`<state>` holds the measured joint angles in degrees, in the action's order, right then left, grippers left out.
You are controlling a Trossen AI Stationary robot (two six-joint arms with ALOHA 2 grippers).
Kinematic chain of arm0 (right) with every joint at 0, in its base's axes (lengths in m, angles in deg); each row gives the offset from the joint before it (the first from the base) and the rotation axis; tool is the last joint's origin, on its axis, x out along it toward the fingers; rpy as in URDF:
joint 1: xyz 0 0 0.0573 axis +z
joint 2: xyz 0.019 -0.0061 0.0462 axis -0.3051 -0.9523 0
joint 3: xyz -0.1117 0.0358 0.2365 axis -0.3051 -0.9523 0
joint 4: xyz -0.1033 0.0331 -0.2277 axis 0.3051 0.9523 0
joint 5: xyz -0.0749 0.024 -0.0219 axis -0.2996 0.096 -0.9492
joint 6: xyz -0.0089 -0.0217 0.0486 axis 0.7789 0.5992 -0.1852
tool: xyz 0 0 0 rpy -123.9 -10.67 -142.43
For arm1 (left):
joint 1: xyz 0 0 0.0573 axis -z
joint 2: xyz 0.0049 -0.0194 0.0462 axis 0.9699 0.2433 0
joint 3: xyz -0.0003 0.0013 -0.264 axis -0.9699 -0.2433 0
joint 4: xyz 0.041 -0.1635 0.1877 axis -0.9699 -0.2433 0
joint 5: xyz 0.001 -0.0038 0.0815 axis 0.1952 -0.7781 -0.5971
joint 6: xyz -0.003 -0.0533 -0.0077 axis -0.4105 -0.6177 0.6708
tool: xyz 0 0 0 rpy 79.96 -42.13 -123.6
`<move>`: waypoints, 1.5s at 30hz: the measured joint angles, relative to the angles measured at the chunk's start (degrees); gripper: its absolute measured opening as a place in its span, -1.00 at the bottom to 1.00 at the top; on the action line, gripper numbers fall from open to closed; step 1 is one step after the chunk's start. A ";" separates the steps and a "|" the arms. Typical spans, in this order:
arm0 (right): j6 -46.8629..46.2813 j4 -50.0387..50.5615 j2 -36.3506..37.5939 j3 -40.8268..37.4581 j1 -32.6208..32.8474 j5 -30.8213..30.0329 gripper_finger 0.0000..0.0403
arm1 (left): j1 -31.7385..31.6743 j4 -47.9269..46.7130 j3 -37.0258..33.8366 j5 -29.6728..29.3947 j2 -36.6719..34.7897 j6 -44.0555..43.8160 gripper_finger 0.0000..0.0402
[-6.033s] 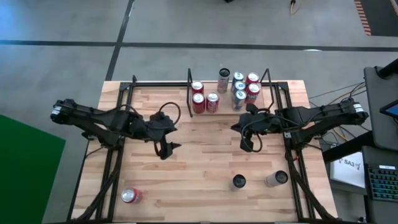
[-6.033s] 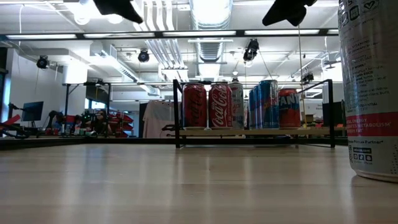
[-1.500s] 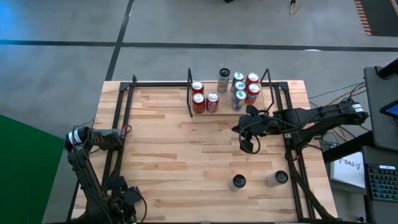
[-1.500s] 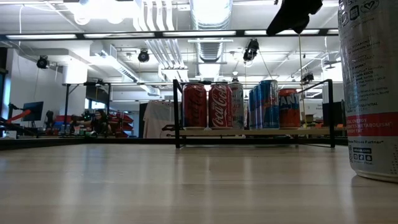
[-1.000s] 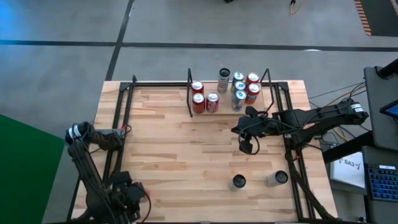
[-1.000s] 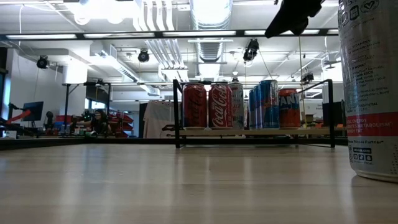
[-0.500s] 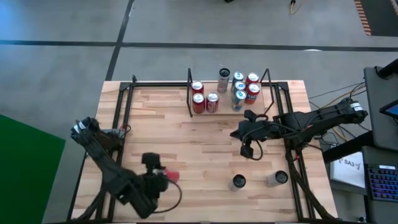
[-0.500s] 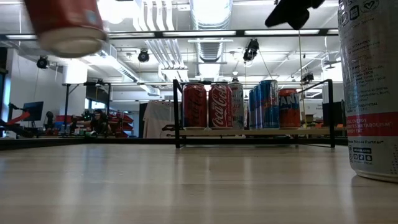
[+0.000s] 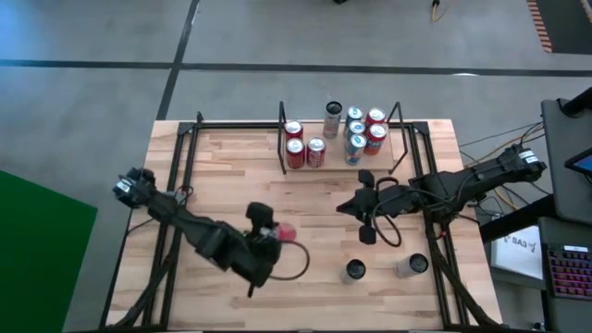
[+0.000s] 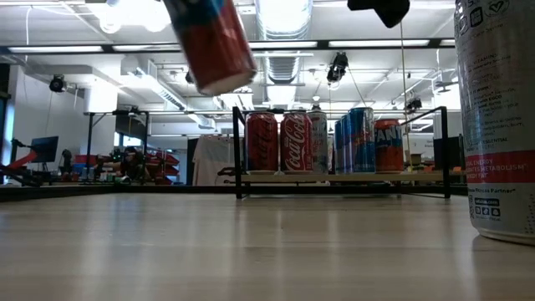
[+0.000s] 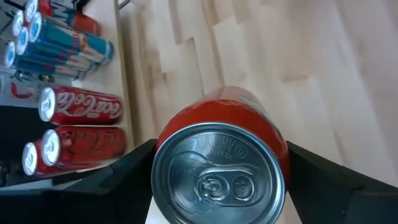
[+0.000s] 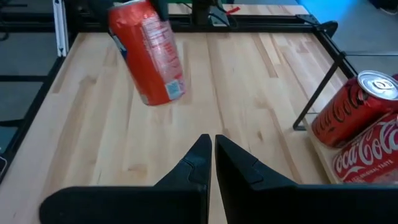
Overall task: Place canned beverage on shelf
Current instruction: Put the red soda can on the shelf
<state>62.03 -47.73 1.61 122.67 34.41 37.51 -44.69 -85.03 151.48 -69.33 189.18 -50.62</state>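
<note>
While red and blue cans crowd the small light-wood shelf (image 9: 338,148) at upper centre, a red aluminium can (image 9: 283,232) rides mid-frame.
Half a second ago it hung lower left; now the left pincer (image 9: 268,237) grips it above the worktop (image 9: 305,199), right pincer (image 9: 367,227) closed, empty.

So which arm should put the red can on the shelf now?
Left. Its claw already grips the red can in the air, tilted. The right claw is shut, empty, hanging near the shelf.
</note>
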 joint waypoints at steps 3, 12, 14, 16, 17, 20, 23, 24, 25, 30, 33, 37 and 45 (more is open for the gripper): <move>0.07 -1.23 -0.72 -0.29 0.00 -0.06 -0.93 | -2.58 2.27 -0.49 -0.05 0.00 2.31 0.41; 5.93 -3.86 -6.00 -0.35 -0.03 -2.54 -0.54 | -9.66 9.66 -0.61 -0.45 0.04 6.53 0.42; 7.34 -4.46 -6.65 -0.35 -0.03 -4.72 -0.39 | -10.83 10.79 -0.61 -0.08 0.08 6.57 0.42; 8.30 -4.57 -7.22 -0.35 -0.03 -6.84 -0.23 | -11.75 11.06 -0.61 0.46 0.10 6.57 0.42; 8.57 -4.61 -7.38 -0.35 -0.05 -7.85 -0.15 | -12.11 11.34 -0.61 0.47 0.12 6.58 0.42; 9.45 -5.89 -7.50 -0.35 -0.16 -9.08 0.08 | -13.05 13.83 -0.61 0.68 0.37 6.65 0.42; 10.78 -7.07 -7.48 -0.35 -0.18 -9.17 0.28 | -13.70 15.71 -0.61 0.84 0.39 7.58 0.42; 11.28 -7.31 -7.48 -0.35 -0.18 -9.14 0.34 | -13.82 17.04 -0.61 0.84 0.39 7.98 0.42; 11.42 -7.48 -7.48 -0.35 -0.18 -9.14 0.39 | -13.93 17.90 -0.61 0.78 0.39 8.45 0.42; 11.63 -8.02 -7.50 -0.35 -1.63 -9.10 0.57 | -14.62 20.62 -0.59 0.79 0.42 10.58 0.42; 11.83 -8.02 -7.50 -0.35 -2.67 -8.84 0.62 | -15.31 22.01 -0.59 0.78 0.42 11.36 0.42; 12.96 -8.02 -7.52 -0.35 -3.71 -8.51 0.61 | -15.86 25.89 -0.59 0.51 0.44 13.60 0.42; 14.26 -8.04 -7.50 -0.33 -4.86 -4.82 0.62 | -16.63 30.67 -0.59 0.90 0.44 17.19 0.42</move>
<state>76.30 -55.77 -5.89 122.34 29.55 32.69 -61.32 -54.36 150.89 -68.43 189.62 -33.43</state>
